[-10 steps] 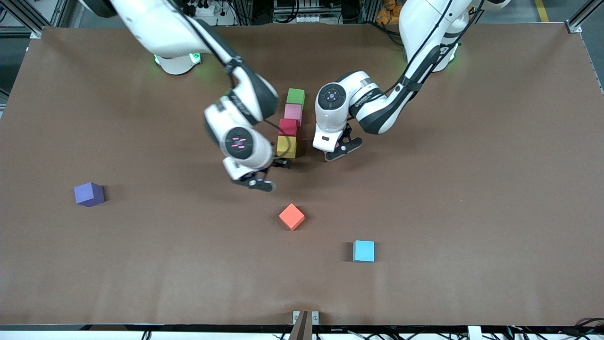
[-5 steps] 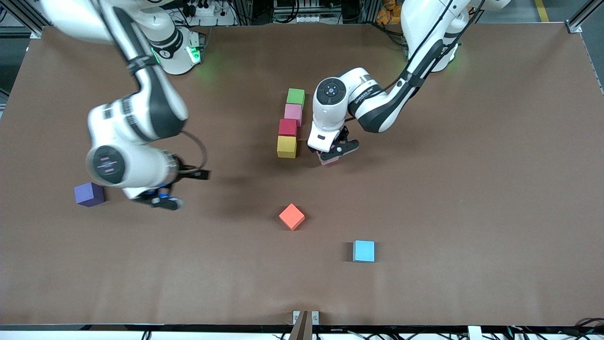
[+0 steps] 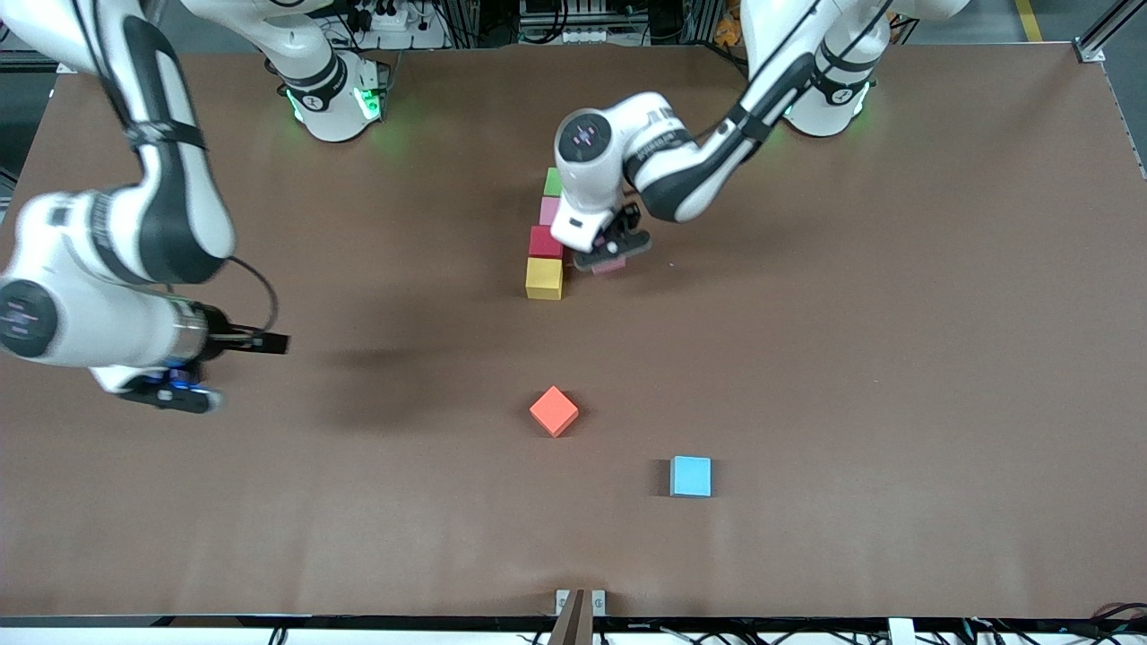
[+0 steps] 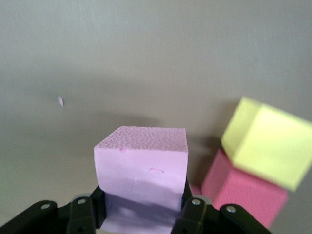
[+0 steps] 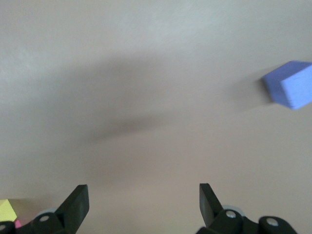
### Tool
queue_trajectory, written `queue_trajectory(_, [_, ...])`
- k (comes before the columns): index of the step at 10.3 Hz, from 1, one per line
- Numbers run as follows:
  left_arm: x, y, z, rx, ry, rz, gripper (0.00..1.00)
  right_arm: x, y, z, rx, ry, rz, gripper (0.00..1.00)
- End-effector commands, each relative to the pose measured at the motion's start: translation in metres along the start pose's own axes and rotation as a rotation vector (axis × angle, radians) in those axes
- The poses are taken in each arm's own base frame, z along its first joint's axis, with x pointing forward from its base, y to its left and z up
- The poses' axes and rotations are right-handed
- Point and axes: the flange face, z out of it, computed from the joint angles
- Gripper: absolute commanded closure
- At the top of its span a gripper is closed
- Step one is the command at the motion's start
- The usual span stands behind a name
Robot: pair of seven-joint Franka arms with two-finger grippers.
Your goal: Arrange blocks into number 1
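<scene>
Four blocks lie in a touching column: green (image 3: 553, 182), pink (image 3: 547, 210), red (image 3: 545, 242) and yellow (image 3: 544, 278), the yellow one nearest the front camera. My left gripper (image 3: 611, 257) is shut on the second pink block (image 3: 609, 266), right beside the red block, toward the left arm's end. In the left wrist view that pink block (image 4: 141, 163) sits between the fingers of the left gripper (image 4: 141, 209), with the yellow block (image 4: 268, 146) and red block (image 4: 243, 192) close by. My right gripper (image 3: 170, 397) is open with nothing in it (image 5: 144, 195), away from the column.
A purple cube (image 5: 290, 85) lies near the right gripper; the right arm hides it in the front view. An orange cube (image 3: 554, 410) and a light blue cube (image 3: 691, 476) lie nearer the front camera than the column.
The right arm has swung from beside the yellow block out toward its own end of the table. The left gripper has carried the pink block closer to the column, up beside the red block.
</scene>
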Motion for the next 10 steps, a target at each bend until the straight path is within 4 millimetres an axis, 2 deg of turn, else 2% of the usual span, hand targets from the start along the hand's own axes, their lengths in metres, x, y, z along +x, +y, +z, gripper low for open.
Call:
queue_trajectory(1, [-0.060, -0.001, -0.017, 0.051, -0.010, 0.039, 1.00, -0.050, 0.044, -0.066, 0.032, 0.068, -0.006, 0.00])
queue_trajectory(3, [-0.126, -0.002, -0.014, 0.071, -0.033, 0.104, 1.00, -0.089, 0.070, -0.125, 0.057, 0.142, 0.005, 0.00])
queue_trajectory(5, [-0.178, -0.002, -0.021, 0.061, -0.048, 0.181, 1.00, -0.133, 0.082, -0.179, 0.021, 0.237, -0.044, 0.00])
queue_trajectory(6, [-0.197, -0.004, -0.017, 0.065, -0.053, 0.229, 1.00, -0.142, 0.081, -0.196, -0.001, 0.274, -0.072, 0.00])
queue_trajectory(8, [-0.219, -0.005, 0.001, 0.067, -0.077, 0.351, 1.00, -0.146, 0.081, -0.200, 0.006, 0.264, -0.068, 0.00])
queue_trajectory(9, [-0.228, -0.008, 0.011, 0.055, -0.072, 0.387, 1.00, -0.154, 0.074, -0.189, -0.003, 0.180, -0.072, 0.00])
queue_trajectory(10, [-0.232, -0.013, 0.023, 0.049, -0.048, 0.419, 1.00, -0.147, 0.072, -0.184, 0.011, 0.174, -0.084, 0.00])
